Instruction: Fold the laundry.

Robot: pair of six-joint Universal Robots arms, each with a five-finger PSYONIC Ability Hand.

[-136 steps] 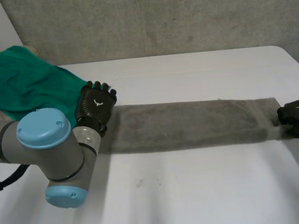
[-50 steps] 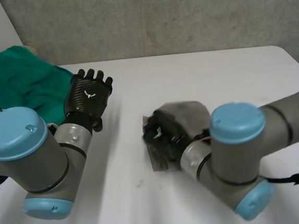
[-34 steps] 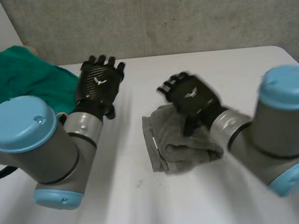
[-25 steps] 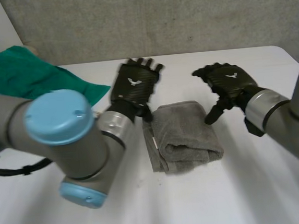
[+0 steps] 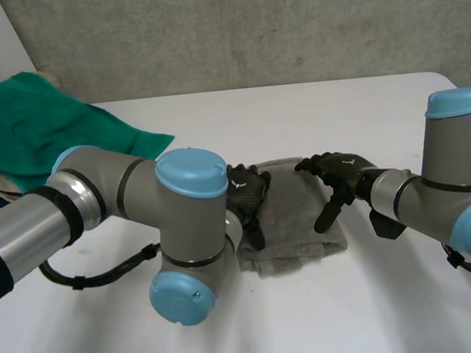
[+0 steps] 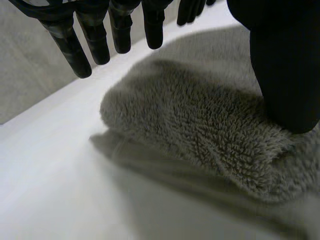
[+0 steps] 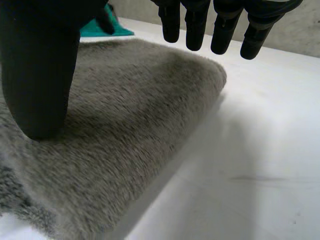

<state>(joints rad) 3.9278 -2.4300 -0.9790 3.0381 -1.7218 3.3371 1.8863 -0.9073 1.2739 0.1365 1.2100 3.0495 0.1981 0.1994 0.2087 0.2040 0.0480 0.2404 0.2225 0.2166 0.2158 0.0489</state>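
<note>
Grey towel point(image 5: 293, 225), folded into a thick pad, lies mid-worktop point(image 5: 296, 113). The left robot hand point(image 5: 249, 193) and right robot hand point(image 5: 340, 171) flank it closely at its left and right sides, both open with fingers straight, gripping nothing, thumbs pressing the pile (probably flattening the fold). The left arm hides the pad's side nearest the left edge, so layer alignment there is unclear.

Two hands low and facing each other near the middle of the table point(image 5: 296, 113).
The left hand point(image 5: 250, 198) and the right hand point(image 5: 340, 173) hold their fingers straight with thumbs pointing down; the left arm point(image 5: 96, 189) and the right arm point(image 5: 435, 192) reach inward.
</note>
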